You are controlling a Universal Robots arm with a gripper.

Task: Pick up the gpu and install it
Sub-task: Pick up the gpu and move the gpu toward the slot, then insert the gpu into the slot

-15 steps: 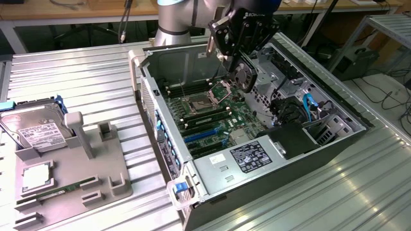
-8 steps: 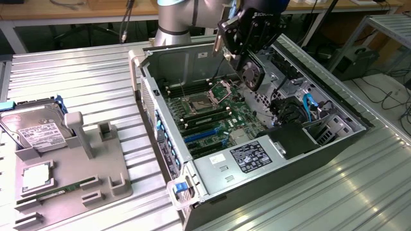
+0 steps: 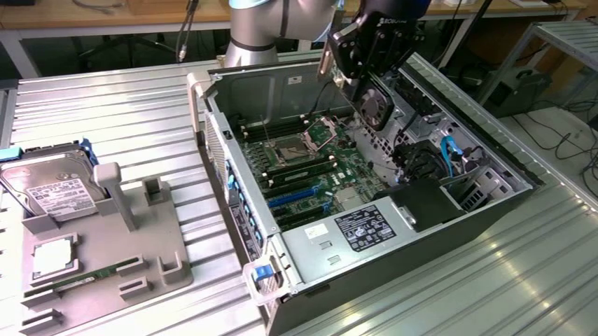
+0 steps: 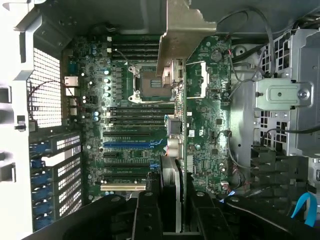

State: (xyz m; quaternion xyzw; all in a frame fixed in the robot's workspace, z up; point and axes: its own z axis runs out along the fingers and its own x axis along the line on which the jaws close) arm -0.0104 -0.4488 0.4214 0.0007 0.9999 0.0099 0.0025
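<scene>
pickup is done: thin flat dark gpu card with silver-beige bracket (image 4: 172, 167) is clamped in the jaws, held over the green motherboard (image 4: 125, 100); not yet seated in a slot.

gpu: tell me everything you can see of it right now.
The gpu is clamped between the black fingers of the tool. From the wrist view it shows edge-on: a thin card with a silver-beige metal bracket at its far end. It hangs above the motherboard inside the open case, not seated in any slot. One of its faces can be made out in the exterior view, with a round black fan.
</scene>
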